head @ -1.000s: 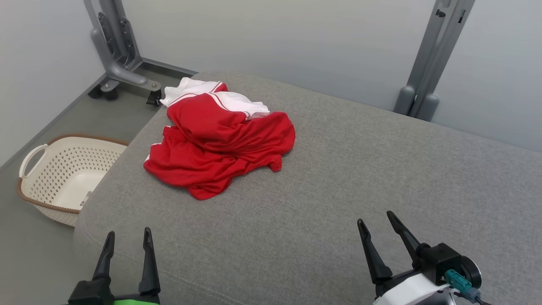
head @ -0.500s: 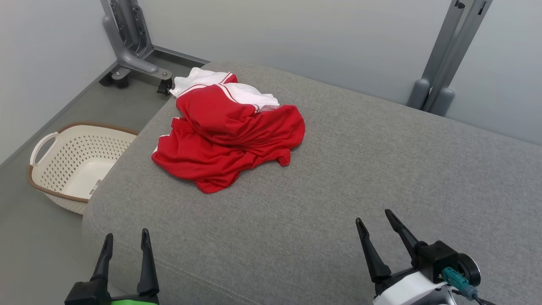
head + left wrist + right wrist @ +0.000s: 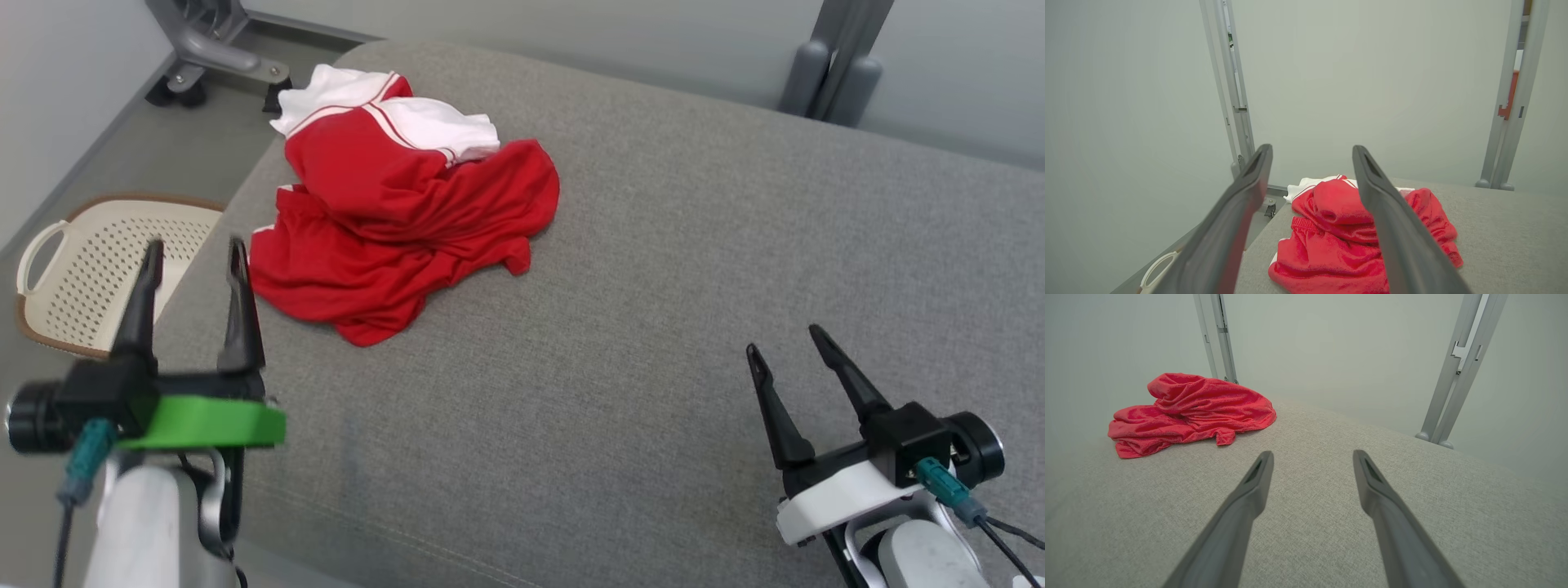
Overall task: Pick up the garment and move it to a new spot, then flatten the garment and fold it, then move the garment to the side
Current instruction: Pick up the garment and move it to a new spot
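The garment (image 3: pixel 392 220) lies before me, to my left, in a crumpled heap near the far left corner of the grey cushion (image 3: pixel 694 245); it is bright red, with white panels edged by thin red stripes at its far end; folds overlap; one red corner points toward me.

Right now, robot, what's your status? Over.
Left gripper open, empty. Right gripper open, empty. Garment crumpled on grey cushion, nearer the left side. Nothing in the way.
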You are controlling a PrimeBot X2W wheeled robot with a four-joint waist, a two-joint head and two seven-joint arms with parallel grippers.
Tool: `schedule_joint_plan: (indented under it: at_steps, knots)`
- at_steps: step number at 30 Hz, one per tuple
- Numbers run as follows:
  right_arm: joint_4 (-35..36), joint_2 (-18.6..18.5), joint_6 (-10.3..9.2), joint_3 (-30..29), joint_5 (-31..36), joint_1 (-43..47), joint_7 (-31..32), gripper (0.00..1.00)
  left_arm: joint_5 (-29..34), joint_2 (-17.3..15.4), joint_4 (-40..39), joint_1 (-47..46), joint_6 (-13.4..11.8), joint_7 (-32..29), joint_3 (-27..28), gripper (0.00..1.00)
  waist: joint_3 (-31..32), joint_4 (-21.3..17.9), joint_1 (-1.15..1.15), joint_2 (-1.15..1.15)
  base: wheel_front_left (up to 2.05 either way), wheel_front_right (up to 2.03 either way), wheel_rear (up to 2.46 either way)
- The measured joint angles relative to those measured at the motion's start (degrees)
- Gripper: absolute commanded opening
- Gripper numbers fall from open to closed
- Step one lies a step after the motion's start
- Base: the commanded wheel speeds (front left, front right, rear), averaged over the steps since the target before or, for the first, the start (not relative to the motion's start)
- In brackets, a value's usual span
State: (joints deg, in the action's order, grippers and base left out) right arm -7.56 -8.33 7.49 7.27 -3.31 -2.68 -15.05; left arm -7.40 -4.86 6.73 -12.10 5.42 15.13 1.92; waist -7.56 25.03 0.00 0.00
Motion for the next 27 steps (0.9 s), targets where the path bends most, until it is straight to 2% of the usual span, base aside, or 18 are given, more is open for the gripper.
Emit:
schedule_joint_plan:
  at_steps: [6, 13, 15, 18, 22, 27]
  knots:
    - [1.0, -3.0, 0.00, 0.0, 0.1, -4.0, 0.0, 1.00, -2.9, -3.2, 6.5, -17.9, 1.6, -0.8, -2.8, 1.00, -6.6, -1.7, 0.00, 0.00, 0.00, 0.00, 0.00]
    - [2.1, -5.3, 0.00, -0.2, 0.8, -7.1, 0.0, 1.00, -5.6, -7.0, 20.5, -38.8, 1.9, -7.1, -8.8, 1.00, -13.7, -3.7, 0.01, 0.00, 0.00, 0.00, 0.00]
    - [2.4, -5.7, 0.00, -0.3, 1.0, -7.9, 0.0, 1.00, -8.6, -7.4, 25.5, -44.0, 2.0, -9.7, -11.3, 1.00, -15.7, -4.4, 0.00, 0.00, 0.00, 0.00, 0.00]
    - [3.1, -6.6, 0.00, -0.5, 1.0, -9.0, 0.0, 1.00, -10.6, -9.0, 33.9, -49.7, 2.0, -14.5, -14.2, 1.00, -18.4, -5.3, 0.01, 0.00, 0.00, 0.00, 0.00]
    - [3.9, -6.8, 0.00, -0.2, 1.1, -10.7, 0.0, 1.00, -12.6, -10.7, 46.1, -55.3, 2.1, -22.1, -14.4, 1.00, -22.0, -6.6, 0.01, 0.00, 0.00, 0.00, 0.00]
    - [5.4, -6.6, 0.05, -0.9, 1.1, -11.8, -0.2, 1.00, -14.7, -9.9, 55.1, -57.8, 2.1, -29.2, -15.2, 1.00, -25.3, -8.7, 0.01, 0.00, 0.00, 0.00, 0.00]
